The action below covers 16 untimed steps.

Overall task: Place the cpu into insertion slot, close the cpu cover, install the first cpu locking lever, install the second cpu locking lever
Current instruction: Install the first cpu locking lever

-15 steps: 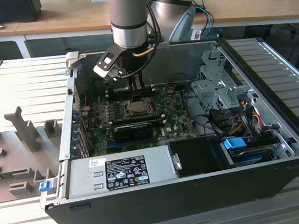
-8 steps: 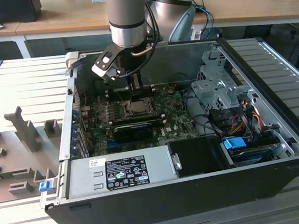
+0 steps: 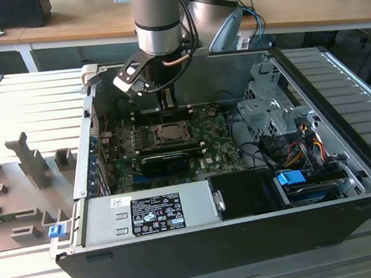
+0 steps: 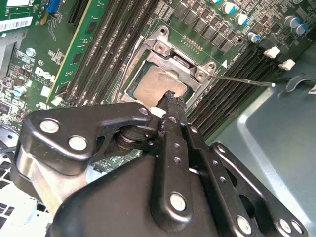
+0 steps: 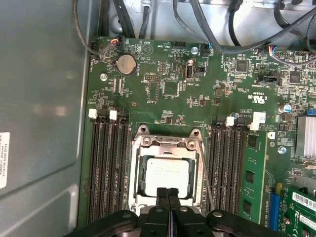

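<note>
First wrist view shows the gripper, fingers pressed together on nothing, over one edge of the cpu cover, memory slots crowding both sides.

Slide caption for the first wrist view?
Shut gripper at the edge of the cpu cover, which lies flat over the seated cpu.

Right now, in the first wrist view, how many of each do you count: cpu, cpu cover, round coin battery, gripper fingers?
cpu: 1
cpu cover: 1
coin battery: 1
fingers: 2
Total: 5
</note>
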Each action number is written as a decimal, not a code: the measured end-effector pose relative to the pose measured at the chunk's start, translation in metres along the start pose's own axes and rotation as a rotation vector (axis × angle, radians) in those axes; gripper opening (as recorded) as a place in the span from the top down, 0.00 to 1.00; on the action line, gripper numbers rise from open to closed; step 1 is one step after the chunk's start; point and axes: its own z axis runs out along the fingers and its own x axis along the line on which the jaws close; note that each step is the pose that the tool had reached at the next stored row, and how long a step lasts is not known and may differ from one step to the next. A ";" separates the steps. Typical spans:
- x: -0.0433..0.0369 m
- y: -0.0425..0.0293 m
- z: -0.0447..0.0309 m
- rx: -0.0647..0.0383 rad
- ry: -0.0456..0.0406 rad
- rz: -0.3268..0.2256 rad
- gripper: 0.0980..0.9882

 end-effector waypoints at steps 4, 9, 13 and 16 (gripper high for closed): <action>0.0001 0.0002 -0.0073 0.000 -0.0022 0.000 0.99; 0.0001 0.0006 -0.0177 0.001 -0.0160 -0.001 0.99; 0.0002 0.0008 -0.0255 0.001 -0.0184 -0.001 0.99; 0.0003 0.0008 -0.0290 0.002 -0.0254 -0.024 0.99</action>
